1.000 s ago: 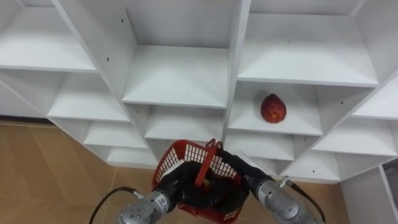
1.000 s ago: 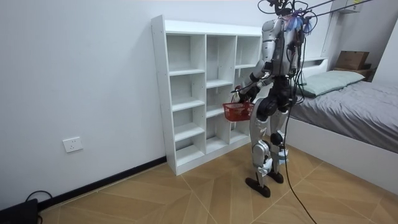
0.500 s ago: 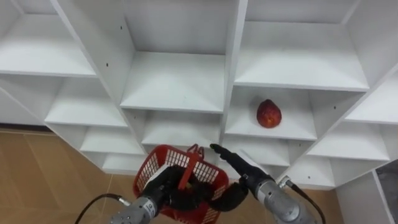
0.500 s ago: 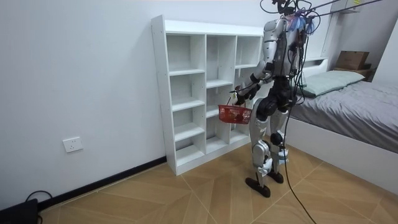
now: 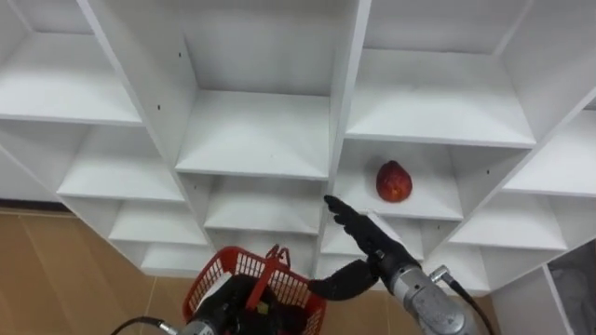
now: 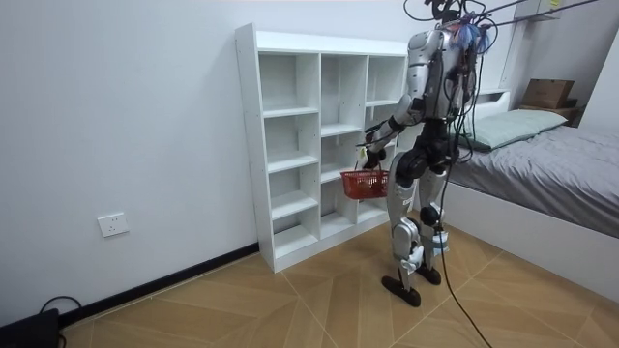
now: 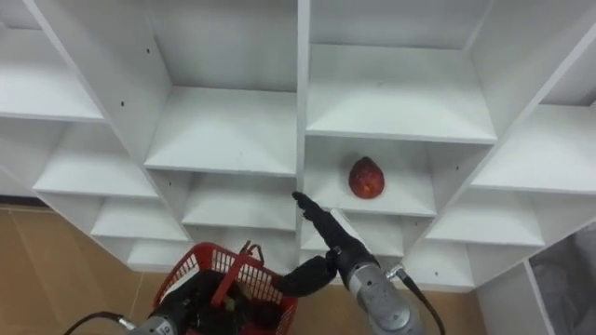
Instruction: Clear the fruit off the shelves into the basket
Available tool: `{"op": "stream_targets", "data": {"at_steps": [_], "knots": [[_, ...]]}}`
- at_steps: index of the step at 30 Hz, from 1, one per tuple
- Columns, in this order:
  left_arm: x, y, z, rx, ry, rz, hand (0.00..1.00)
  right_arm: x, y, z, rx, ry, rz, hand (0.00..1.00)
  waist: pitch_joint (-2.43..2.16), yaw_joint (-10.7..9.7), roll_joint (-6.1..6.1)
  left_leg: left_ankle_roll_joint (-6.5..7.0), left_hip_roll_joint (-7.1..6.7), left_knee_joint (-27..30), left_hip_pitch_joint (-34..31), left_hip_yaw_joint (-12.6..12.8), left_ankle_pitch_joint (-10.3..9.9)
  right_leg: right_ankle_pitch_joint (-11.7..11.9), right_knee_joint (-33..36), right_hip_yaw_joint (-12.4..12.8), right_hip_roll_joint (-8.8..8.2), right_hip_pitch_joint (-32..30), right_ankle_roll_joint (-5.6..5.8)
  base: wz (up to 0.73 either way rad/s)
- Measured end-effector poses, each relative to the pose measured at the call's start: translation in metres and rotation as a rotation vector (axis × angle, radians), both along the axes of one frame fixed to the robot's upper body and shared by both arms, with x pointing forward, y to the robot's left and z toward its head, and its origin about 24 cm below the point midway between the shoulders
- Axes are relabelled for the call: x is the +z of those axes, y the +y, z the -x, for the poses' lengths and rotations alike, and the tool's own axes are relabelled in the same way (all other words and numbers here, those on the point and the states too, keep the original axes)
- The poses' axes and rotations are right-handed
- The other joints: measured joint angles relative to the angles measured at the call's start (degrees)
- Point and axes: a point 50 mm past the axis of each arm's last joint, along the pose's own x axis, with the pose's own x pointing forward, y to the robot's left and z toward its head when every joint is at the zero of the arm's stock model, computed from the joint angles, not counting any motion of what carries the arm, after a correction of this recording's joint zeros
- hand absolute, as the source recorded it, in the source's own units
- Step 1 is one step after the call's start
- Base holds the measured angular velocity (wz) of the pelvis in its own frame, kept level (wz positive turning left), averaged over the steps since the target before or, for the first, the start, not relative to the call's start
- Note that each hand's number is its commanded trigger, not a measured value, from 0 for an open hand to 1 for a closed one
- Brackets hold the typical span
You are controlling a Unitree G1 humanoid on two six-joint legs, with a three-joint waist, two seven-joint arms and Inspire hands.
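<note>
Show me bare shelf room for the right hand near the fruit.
Bare shelf flanks the red fruit on both sides. The compartment left of the divider is bare. Crowded below: right hand beside the red basket.

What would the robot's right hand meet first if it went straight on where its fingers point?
Probably the closet's white upright board, just ahead of the right hand; the red fruit lies right of that line. Depth is hard to judge.
</note>
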Motion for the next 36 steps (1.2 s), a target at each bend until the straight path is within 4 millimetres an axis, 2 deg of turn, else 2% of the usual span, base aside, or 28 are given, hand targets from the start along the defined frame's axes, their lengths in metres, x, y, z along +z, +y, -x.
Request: {"op": "stream_targets", "data": {"at_steps": [2, 3, 7, 21, 30, 36], "knots": [[0.001, 0.002, -0.001, 0.016, -0.008, -0.004, 1.0, 0.001, -0.005, 0.0, -0.035, -0.009, -0.012, 0.0, 0.17, -0.25, -0.22, 0.0, 0.01, -0.49, 0.69, 0.15, 0.0, -0.03, -0.13, 0.5, 0.08, 0.45, 0.05, -0.06], [0.001, 0.004, -0.002, 0.028, -0.01, -0.005, 1.0, 0.002, -0.009, -0.001, -0.064, -0.016, -0.011, 0.0, 0.43, -0.26, -0.37, 0.01, 0.0, -0.53, 1.05, 0.26, -0.01, -0.03, -0.23, 0.71, 0.12, 0.75, 0.05, -0.06], [0.002, 0.008, -0.003, 0.054, -0.018, -0.014, 1.0, 0.005, -0.02, -0.002, -0.145, -0.048, -0.003, 0.0, 0.48, -0.83, -0.43, 0.05, -0.03, -0.75, 1.36, 0.28, -0.06, -0.06, -0.31, 0.83, 0.51, 0.9, 0.1, -0.02], [0.004, 0.019, -0.006, 0.151, -0.037, -0.006, 1.0, 0.009, -0.038, -0.001, -0.322, -0.103, 0.015, 0.0, 0.22, -1.02, -0.07, -0.02, 0.02, -0.78, 3.68, 0.5, -0.14, -0.16, -0.07, 0.97, 0.61, 2.99, 0.08, -0.01], [-0.005, 0.024, 0.011, 0.188, 0.021, -0.011, 1.0, 0.002, -0.047, 0.005, -0.374, -0.081, 0.047, 0.0, -0.05, -1.06, -0.02, -0.04, -0.01, -0.8, 4.51, 0.22, -0.15, -0.18, -0.08, 0.94, 0.68, 3.48, 0.07, 0.0], [-0.005, 0.024, 0.011, 0.192, 0.019, -0.011, 1.0, 0.0, -0.056, 0.006, -0.425, -0.074, 0.054, 0.0, -0.24, -0.97, -0.35, -0.04, -0.02, -0.74, 4.38, 0.03, -0.16, -0.19, -0.08, 0.85, 0.6, 3.78, 0.07, 0.0]]}}
